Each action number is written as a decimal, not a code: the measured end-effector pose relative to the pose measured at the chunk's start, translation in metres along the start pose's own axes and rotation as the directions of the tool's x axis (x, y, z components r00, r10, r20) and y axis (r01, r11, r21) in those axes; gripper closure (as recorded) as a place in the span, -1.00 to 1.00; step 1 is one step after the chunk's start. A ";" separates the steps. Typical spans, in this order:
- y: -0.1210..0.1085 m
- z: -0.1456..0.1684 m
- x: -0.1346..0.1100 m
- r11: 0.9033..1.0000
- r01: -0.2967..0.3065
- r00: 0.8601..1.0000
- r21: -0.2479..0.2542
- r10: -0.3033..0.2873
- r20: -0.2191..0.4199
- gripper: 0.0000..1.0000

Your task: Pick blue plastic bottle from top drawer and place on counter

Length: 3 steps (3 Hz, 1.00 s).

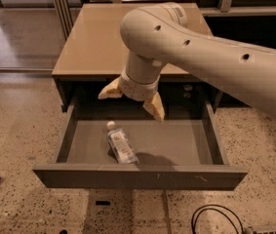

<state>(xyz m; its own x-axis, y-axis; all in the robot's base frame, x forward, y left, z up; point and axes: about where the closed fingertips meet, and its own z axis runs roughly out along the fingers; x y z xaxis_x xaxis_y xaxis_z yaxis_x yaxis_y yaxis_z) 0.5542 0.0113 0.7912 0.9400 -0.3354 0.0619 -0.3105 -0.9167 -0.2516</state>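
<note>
The blue plastic bottle lies flat on the grey floor of the open top drawer, left of centre, white cap pointing to the back. My gripper hangs over the back of the drawer, above and slightly right of the bottle, apart from it. Its two tan fingers are spread wide and hold nothing. The beige counter lies behind, partly hidden by my arm.
The drawer's flat front panel juts toward the camera over speckled floor. A black cable loops on the floor at lower right. Dark metal legs stand behind the counter's left corner.
</note>
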 end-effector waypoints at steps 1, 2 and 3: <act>-0.013 0.042 -0.011 0.984 0.177 0.982 -0.026 -0.175 0.068 -1.00; -0.019 0.087 -0.017 0.948 0.312 0.943 -0.066 -0.301 0.144 -1.00; -0.019 0.087 -0.017 0.948 0.312 0.943 -0.066 -0.301 0.144 -1.00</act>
<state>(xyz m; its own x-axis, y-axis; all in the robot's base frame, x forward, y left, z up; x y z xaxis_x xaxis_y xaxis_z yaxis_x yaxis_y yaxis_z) 0.5567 0.0536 0.7113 0.9999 -0.0092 -0.0051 -0.0098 -0.9879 -0.1549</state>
